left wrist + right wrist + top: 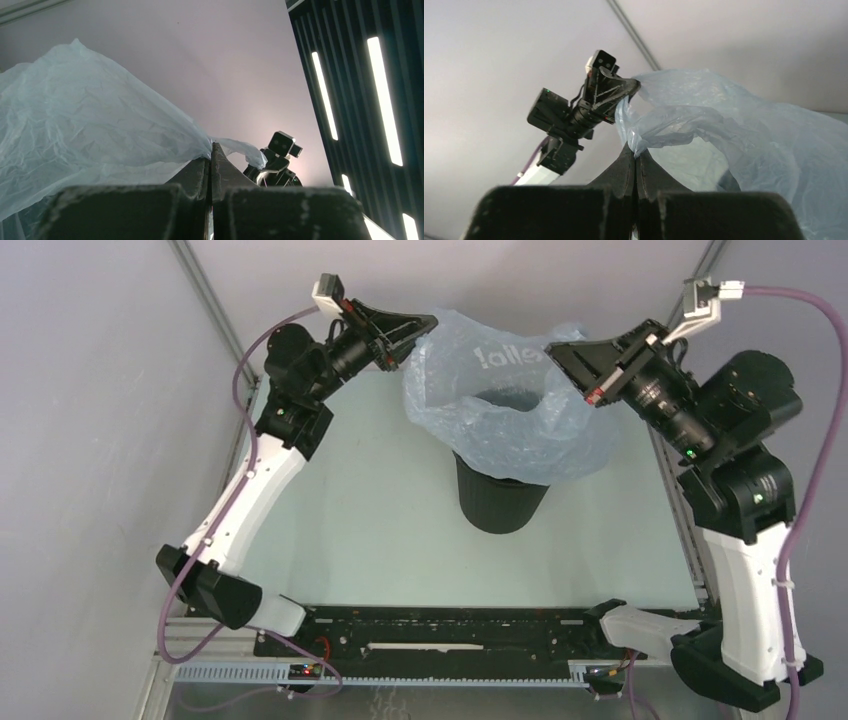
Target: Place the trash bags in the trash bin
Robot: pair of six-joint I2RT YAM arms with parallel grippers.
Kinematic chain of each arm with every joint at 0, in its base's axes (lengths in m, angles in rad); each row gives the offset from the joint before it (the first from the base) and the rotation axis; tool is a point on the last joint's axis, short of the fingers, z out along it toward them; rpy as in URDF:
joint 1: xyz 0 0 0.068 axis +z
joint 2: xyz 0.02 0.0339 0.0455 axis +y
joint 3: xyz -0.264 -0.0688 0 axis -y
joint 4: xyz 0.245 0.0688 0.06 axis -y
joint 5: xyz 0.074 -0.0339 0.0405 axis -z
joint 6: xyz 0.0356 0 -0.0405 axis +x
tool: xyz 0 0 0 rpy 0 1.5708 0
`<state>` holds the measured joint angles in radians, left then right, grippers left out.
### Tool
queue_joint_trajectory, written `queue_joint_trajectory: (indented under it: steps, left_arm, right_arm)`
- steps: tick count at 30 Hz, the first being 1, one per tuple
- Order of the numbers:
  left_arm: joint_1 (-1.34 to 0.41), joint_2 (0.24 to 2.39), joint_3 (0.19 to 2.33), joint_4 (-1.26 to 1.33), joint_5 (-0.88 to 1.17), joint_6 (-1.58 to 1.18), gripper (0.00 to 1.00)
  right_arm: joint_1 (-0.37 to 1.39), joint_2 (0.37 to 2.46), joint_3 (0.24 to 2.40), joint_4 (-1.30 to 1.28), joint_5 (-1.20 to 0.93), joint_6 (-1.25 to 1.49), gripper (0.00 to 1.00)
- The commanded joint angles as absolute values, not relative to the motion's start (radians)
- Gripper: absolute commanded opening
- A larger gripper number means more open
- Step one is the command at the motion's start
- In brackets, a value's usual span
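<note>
A thin pale blue trash bag (500,390) hangs spread open over the black trash bin (500,502), which stands upright mid-table; the bag's lower part drapes round the bin's rim and hides it. My left gripper (428,324) is shut on the bag's left edge, and my right gripper (552,348) is shut on its right edge, both raised above the bin. In the left wrist view the bag (85,130) runs out from the pinched fingertips of the left gripper (211,150). In the right wrist view the bag (744,135) rises from the right gripper (635,150).
Grey enclosure walls with metal frame posts (215,305) stand close behind and beside both arms. The pale table top (380,510) surrounds the bin. A black rail (440,630) runs along the near edge between the arm bases.
</note>
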<state>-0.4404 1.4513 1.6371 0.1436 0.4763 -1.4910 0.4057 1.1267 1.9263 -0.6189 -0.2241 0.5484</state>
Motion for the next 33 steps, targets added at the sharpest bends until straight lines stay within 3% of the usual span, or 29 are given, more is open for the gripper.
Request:
queue_joint_trajectory:
  steps: [1,6,12,19,21,24,25,31,33]
  left_arm:
    - [-0.41,1.382,1.604,0.182,0.461,-1.468,0.0]
    - [-0.399,1.368,1.592,0.188,0.467,-1.477,0.0]
    - [-0.359,1.332,1.586,0.16,0.462,-1.459,0.0]
    - [-0.362,1.301,1.466,0.23,0.445,-1.498,0.0]
    - [-0.362,1.304,1.465,0.228,0.444,-1.497,0.0]
    - [-0.362,1.308,1.466,0.231,0.431,-1.499,0.0]
    - [-0.362,1.309,1.466,0.23,0.426,-1.5,0.0]
    - [-0.362,1.306,1.465,0.177,0.384,-1.503,0.0]
    - [-0.361,1.304,1.466,0.159,0.372,-1.501,0.0]
  right_arm:
    - [0.401,1.165,1.903,-0.426,-0.364,0.702,0.0]
    - [0.395,1.166,1.874,-0.389,-0.39,0.761,0.0]
    - [0.418,1.183,1.702,-0.106,-0.476,1.032,0.0]
    - [0.448,1.213,1.63,-0.079,-0.491,1.114,0.01]
    - [0.427,1.209,1.651,-0.163,-0.502,1.061,0.21]
    - [0.377,1.174,1.701,-0.424,-0.495,0.899,0.62]
    - [0.357,1.154,1.702,-0.468,-0.497,0.849,0.69]
    - [0.293,0.992,1.7,-0.787,-0.404,0.573,0.91]
    - [0.289,0.956,1.72,-0.844,-0.359,0.538,0.92]
